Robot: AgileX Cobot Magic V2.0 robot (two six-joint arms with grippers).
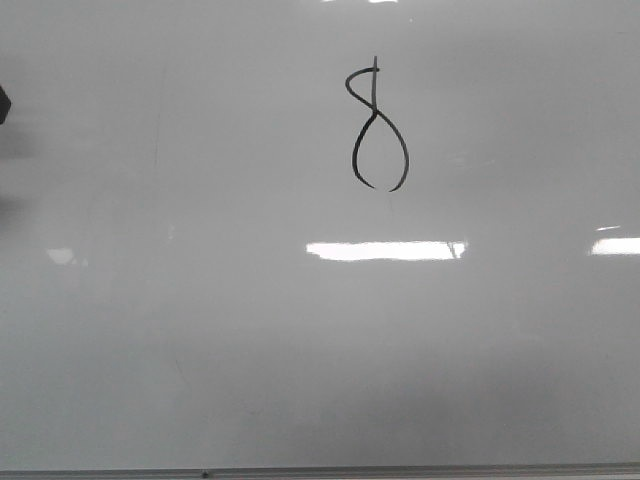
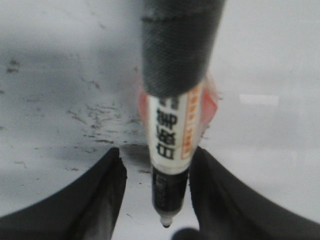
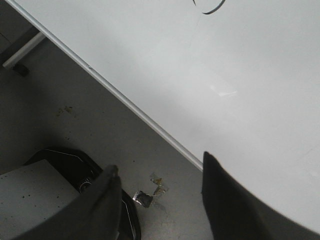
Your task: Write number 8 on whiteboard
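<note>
The whiteboard (image 1: 200, 330) fills the front view. The number 8 (image 1: 378, 128) is drawn in thin black line at its upper middle, with the lower loop open at its base. My left gripper (image 2: 157, 150) is partly open around a white marker (image 2: 172, 130) with an orange label and a grey wrapped upper part. Its tip (image 2: 166, 224) points at the board (image 2: 280, 60); I cannot tell if it touches. My right gripper (image 3: 160, 162) is open and empty over the board's lower edge (image 3: 125, 102). The bottom of the 8 (image 3: 212, 9) shows in the right wrist view.
Grey smudge marks (image 2: 95, 117) lie on the board beside the marker. A thin metal edge (image 1: 320, 470) runs along the board's bottom. Below it are the floor with small scraps (image 3: 152, 192), a dark rounded base (image 3: 70, 167) and a grey bar (image 3: 22, 50). A dark shape (image 1: 3, 103) sits at the front view's left edge.
</note>
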